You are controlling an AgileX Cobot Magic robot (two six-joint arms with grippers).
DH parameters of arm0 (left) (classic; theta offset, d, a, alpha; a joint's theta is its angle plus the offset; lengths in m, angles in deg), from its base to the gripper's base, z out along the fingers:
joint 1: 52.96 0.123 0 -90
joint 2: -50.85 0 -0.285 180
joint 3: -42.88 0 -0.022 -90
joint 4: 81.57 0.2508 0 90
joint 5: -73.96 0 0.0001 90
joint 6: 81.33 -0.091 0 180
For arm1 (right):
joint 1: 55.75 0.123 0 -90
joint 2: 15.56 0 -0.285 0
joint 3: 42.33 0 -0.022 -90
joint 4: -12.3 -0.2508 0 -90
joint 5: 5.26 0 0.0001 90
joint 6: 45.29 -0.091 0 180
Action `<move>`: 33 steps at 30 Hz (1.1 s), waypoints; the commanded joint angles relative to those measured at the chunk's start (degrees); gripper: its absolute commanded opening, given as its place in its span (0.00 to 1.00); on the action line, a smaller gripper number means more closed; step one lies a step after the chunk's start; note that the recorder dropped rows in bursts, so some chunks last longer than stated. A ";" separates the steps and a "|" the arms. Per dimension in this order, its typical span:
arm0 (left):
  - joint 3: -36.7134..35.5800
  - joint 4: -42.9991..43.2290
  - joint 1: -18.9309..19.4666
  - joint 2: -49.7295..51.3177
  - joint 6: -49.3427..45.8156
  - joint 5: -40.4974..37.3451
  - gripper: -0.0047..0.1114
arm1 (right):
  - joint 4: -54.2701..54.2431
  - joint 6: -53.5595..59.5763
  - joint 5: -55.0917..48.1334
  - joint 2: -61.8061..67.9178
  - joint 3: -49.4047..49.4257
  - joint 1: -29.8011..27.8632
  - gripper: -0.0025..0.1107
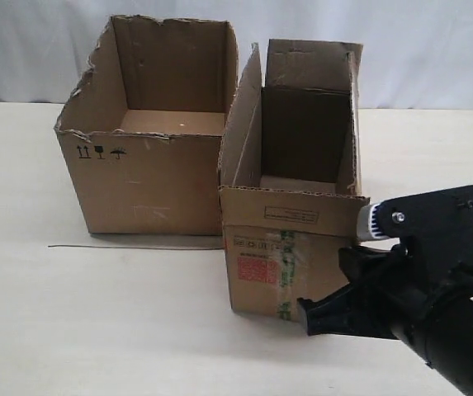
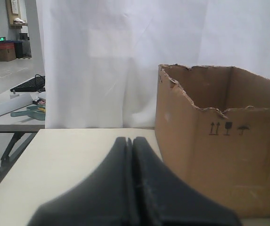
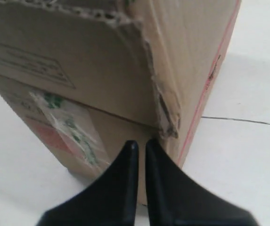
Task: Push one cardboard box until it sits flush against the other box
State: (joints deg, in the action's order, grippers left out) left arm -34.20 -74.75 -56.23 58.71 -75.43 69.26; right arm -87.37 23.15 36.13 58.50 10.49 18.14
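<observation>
The right arm reaches low over the table (image 1: 96, 330). Its gripper (image 3: 138, 143) is clenched and empty, with the tips right at the narrow box's (image 3: 102, 70) right front edge, about halfway up.

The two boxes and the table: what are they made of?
The narrow box looks like brown corrugated cardboard with a matte finish; its crushed corner shows wavy layers. The wider box seems to be the same, with a ragged, fibrous rim. The table looks like pale, smooth laminate or painted wood; I cannot tell which.
</observation>
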 commanded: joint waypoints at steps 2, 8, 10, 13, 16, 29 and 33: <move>-0.14 0.19 0.16 -0.08 0.22 0.74 0.04 | -0.13 1.44 5.90 -0.43 0.10 0.16 0.07; -0.14 0.19 0.16 -0.08 0.22 0.74 0.04 | -0.13 3.09 9.70 -0.43 0.10 0.16 0.07; -0.14 0.19 0.16 -0.08 0.22 0.74 0.04 | -0.13 3.50 9.70 -0.43 0.10 0.16 0.07; -0.14 0.08 0.16 -0.08 0.22 0.74 0.04 | -0.27 3.89 9.70 -0.43 0.10 0.16 0.07; -0.14 0.08 0.16 -0.08 0.22 0.74 0.04 | -0.27 5.72 7.67 -2.41 0.10 0.16 0.07; -0.14 -0.03 0.16 -0.08 0.22 0.73 0.04 | -0.27 30.67 -9.98 -18.70 2.91 0.16 0.07; -0.14 -0.03 0.16 -0.08 0.22 0.73 0.04 | -0.27 42.13 -9.86 -16.62 0.42 0.16 0.07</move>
State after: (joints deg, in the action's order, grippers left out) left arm -34.20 -74.75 -56.23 58.71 -75.43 69.26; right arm -87.93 59.10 26.72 40.90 12.19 18.14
